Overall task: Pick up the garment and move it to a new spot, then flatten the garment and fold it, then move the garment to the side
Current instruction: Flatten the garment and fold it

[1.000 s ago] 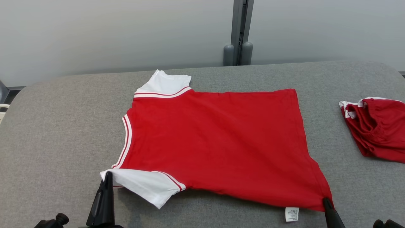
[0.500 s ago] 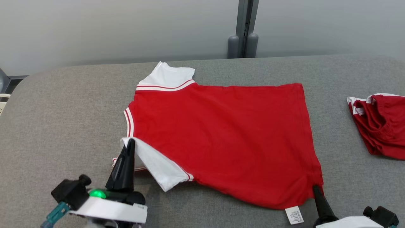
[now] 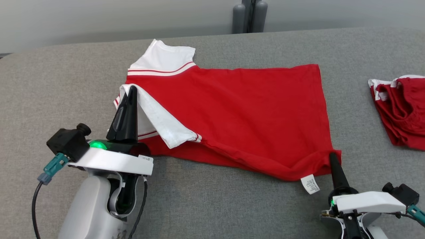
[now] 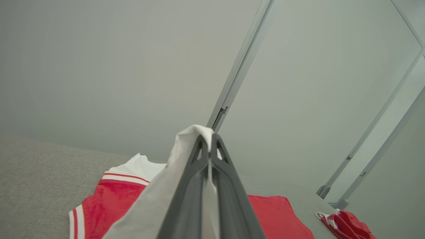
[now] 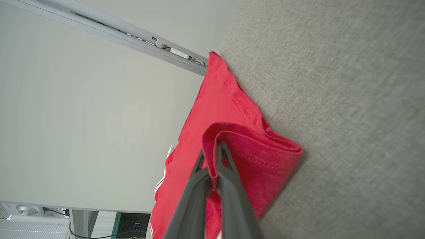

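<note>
A red T-shirt [image 3: 239, 113] with white sleeves lies spread on the grey table [image 3: 59, 83], collar to the left. My left gripper [image 3: 132, 89] is shut on the near white sleeve [image 3: 159, 122] and holds it lifted over the shirt's body; in the left wrist view the white cloth [image 4: 186, 146] drapes over that gripper [image 4: 208, 139]. My right gripper [image 3: 332, 156] is shut on the near hem corner of the red T-shirt [image 5: 225, 99], and in the right wrist view the red cloth [image 5: 252, 152] wraps around that gripper [image 5: 214, 146]. A white care label [image 3: 310, 184] hangs from the hem.
A second red garment [image 3: 401, 109] with white trim lies bunched at the table's right edge. Two grey posts [image 3: 245, 16] stand behind the table at the wall. Bare grey table surface lies to the left and along the front.
The left gripper has risen and both have moved away from me, carrying the near sleeve and hem corner onto the shirt's body. The camera has tilted down, shifting the whole picture.
</note>
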You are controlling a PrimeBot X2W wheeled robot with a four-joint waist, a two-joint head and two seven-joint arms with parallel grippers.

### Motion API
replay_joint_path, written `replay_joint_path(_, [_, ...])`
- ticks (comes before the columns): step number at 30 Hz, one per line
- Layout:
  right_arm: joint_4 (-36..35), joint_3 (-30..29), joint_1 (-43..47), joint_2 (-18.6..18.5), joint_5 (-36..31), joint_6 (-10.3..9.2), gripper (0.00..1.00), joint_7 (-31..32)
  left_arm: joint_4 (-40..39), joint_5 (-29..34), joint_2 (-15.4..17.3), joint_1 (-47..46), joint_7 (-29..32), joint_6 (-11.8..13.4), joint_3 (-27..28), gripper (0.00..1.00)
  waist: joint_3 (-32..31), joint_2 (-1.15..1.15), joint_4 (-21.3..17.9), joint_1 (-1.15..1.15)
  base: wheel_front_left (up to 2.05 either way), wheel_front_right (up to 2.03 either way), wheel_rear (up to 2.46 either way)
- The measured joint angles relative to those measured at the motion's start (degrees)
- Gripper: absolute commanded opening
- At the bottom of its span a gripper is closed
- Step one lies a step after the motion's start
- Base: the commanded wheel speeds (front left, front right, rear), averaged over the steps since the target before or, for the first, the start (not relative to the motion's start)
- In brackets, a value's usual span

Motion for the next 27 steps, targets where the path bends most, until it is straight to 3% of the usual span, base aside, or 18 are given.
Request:
replay_joint_path(15, [4.1, 2.7, -9.3, -0.2, 1.7, -0.18, 0.0, -3.2, 5.4, 1.2, -0.3, -5.7, 0.0, 0.0, 4.0, 0.0, 7.1, 0.0, -2.3, 0.0, 0.0, 0.0, 0.0])
replay_joint_path(25, [5.8, 4.3, -12.0, -0.5, -0.6, -0.2, 0.02, -3.4, 8.0, 3.8, -0.3, -7.1, 0.0, 2.4, 6.9, 0.0, 7.4, 0.0, -2.4, 0.0, 0.0, 0.0, 0.0])
replay_joint_path(26, [6.0, 4.2, -12.2, -0.5, -1.2, -0.2, 0.26, -3.4, 8.3, 3.8, -0.3, -7.1, 0.0, 2.6, 7.0, 0.0, 7.4, 0.0, -2.5, 0.0, 0.0, 0.0, 0.0])
replay_joint_path(27, [6.1, 4.2, -12.3, -0.4, -1.4, -0.2, 0.44, -3.4, 8.9, 4.0, -0.3, -7.2, 0.0, 3.2, 7.1, 0.0, 7.4, 0.0, -2.5, 0.0, 0.0, 0.0, 0.0])
